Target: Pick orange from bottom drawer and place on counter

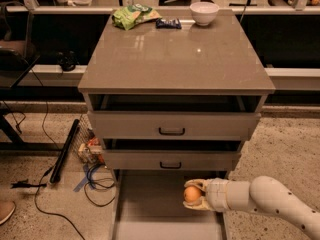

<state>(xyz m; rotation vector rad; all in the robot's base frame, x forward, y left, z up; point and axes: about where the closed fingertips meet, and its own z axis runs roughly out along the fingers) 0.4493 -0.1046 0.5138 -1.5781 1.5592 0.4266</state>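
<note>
"Low in the camera view, by the open drawer: what have you got?"

"I have the jaws down over the right half of the bottom drawer [150, 204], clamped around the orange [192, 194]. One side curls over its top and the other cups it from beneath. The fruit sits squarely between them, its left face bare toward the drawer's middle. The arm [270, 204] reaches in from the lower right."

"Is it off the drawer floor?"

"I cannot tell from this angle. I'd judge the grasp done, and the carry either about to begin or already under way."

"What does the next move need?"

"As I read it, I must draw back and out first, because the middle drawer [170, 160] juts just above and behind the orange, and the top drawer [172, 125] is ajar too. Then comes a long lift, up past both fronts and the thin edge, and over the table [175, 59]. Its near part is bare. A white bowl [204, 12], a green bag [134, 16] and a dark packet [168, 23] lie along the far edge, well apart from where I'd set down. The orange is round, so I'd let go low and gently, or it may roll."
</note>
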